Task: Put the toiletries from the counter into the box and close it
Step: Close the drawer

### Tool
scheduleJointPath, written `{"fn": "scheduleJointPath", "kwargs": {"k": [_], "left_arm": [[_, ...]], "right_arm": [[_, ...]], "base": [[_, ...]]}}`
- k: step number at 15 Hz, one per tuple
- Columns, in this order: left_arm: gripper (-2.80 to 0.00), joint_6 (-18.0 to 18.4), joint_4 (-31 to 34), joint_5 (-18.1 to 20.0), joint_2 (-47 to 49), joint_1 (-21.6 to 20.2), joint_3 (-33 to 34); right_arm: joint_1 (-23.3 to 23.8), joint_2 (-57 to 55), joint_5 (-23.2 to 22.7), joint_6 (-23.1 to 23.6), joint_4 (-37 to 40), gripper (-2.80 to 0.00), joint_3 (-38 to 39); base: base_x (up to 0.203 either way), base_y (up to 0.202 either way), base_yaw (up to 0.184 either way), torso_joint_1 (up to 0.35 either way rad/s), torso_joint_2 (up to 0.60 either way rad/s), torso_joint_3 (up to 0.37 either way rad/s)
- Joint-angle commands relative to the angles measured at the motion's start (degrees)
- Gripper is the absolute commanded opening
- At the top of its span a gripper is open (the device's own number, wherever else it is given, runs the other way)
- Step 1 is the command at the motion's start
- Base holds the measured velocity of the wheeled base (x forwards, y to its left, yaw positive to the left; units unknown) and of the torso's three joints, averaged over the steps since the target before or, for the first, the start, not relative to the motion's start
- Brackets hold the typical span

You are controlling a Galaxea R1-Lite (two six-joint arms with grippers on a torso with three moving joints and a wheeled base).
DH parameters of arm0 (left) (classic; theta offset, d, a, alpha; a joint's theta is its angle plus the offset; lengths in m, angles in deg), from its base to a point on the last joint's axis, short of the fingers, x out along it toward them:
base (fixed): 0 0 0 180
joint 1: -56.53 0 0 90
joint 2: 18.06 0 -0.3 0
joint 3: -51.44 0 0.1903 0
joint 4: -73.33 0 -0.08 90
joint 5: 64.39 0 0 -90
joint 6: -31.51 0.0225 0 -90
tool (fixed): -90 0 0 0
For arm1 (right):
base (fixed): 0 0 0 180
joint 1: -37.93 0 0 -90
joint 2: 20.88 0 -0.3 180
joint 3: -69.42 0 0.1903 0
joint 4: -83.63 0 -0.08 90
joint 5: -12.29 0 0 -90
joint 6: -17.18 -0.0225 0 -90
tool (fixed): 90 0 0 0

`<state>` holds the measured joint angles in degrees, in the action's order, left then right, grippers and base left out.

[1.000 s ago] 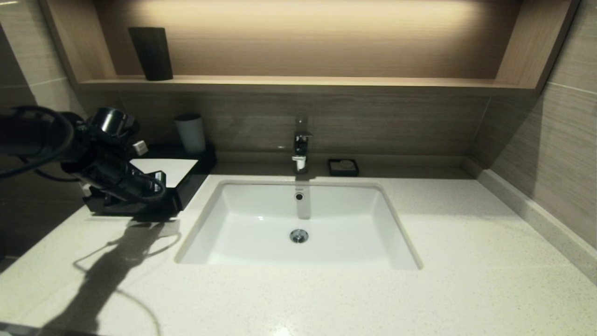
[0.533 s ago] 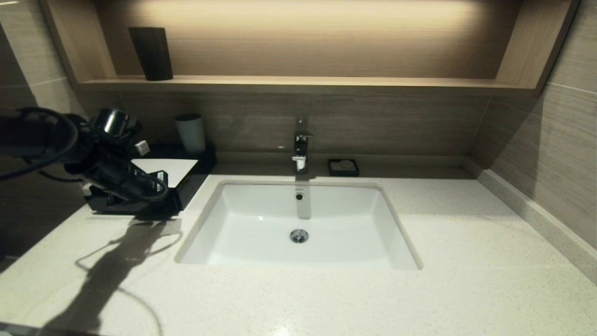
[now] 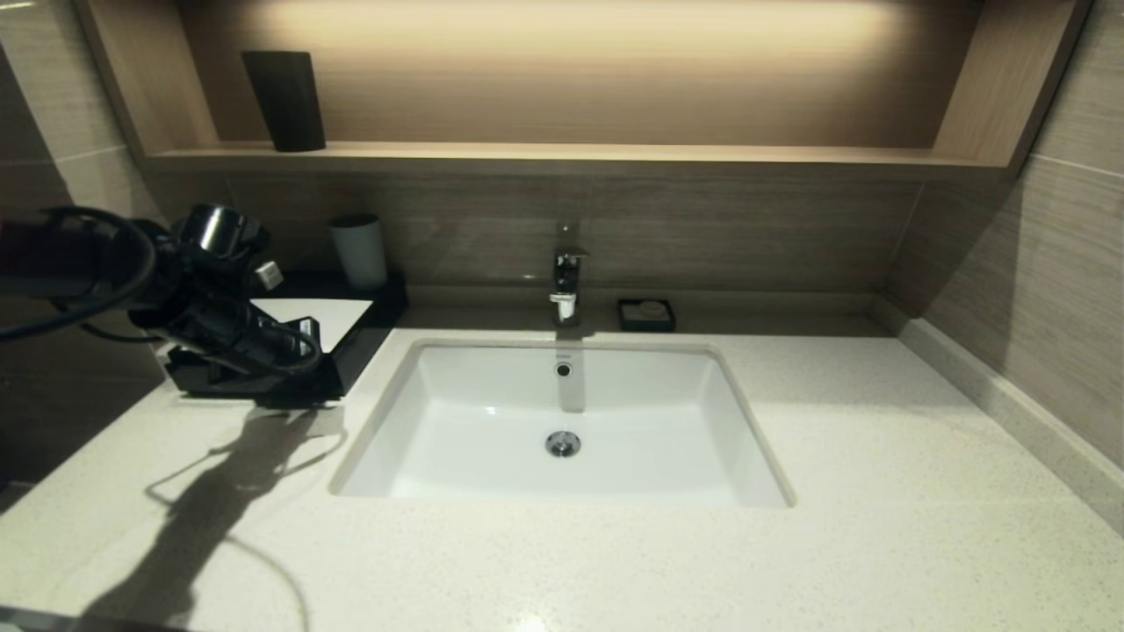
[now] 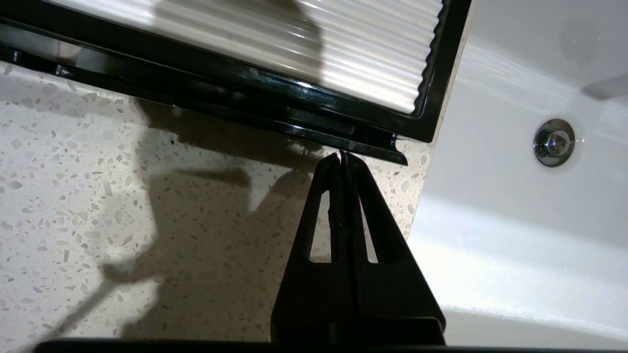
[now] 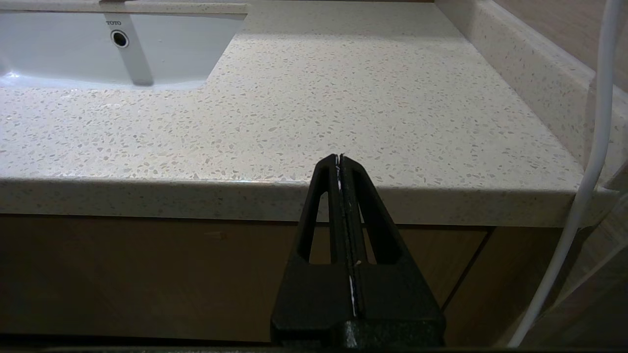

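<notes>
The glossy black box (image 3: 351, 351) with its white top panel stands on the counter (image 3: 615, 562) at the back left, beside the basin. My left gripper (image 3: 303, 338) is shut and empty in front of it. In the left wrist view its fingertips (image 4: 337, 162) touch the thin black lip along the bottom of the front of the box (image 4: 274, 105). The ribbed white panel lies just beyond. No toiletries show in any view. My right gripper (image 5: 339, 157) is shut and empty, hanging low in front of the counter's front edge (image 5: 343, 201), out of the head view.
The white basin (image 3: 562, 421) is sunk in the middle of the counter, with a tap (image 3: 566, 276) behind it. A small black soap dish (image 3: 646, 313) sits right of the tap. A pale cup (image 3: 358, 250) stands behind the box. A dark vase (image 3: 285, 98) is on the wall shelf.
My left gripper has crept slightly back and to the right against the box's front. The black lip on the box's front has moved slightly back too. Nothing else has moved.
</notes>
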<state>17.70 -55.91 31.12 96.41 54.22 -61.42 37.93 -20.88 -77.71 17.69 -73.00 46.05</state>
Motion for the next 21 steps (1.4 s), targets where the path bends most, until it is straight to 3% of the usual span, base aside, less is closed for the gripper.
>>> {"fn": "scheduleJointPath", "kwargs": {"k": [1,16,21], "left_arm": [[-2.80,-0.1,0.1,0.0,0.3,-0.1,-0.1],[-2.80,-1.0,-1.8,0.0,-0.1,0.0,0.5],[-2.80,-1.1,-1.6,0.0,-3.0,0.3,3.5]], "right_arm": [[0.0,0.0,0.0,0.0,0.0,-2.80,0.0],[0.0,0.0,0.0,0.0,0.0,-2.80,0.0],[0.0,0.0,0.0,0.0,0.0,-2.80,0.0]], "base": [[0.000,0.000,0.000,0.000,0.00,0.000],[0.000,0.000,0.000,0.000,0.00,0.000],[0.000,0.000,0.000,0.000,0.00,0.000]]}}
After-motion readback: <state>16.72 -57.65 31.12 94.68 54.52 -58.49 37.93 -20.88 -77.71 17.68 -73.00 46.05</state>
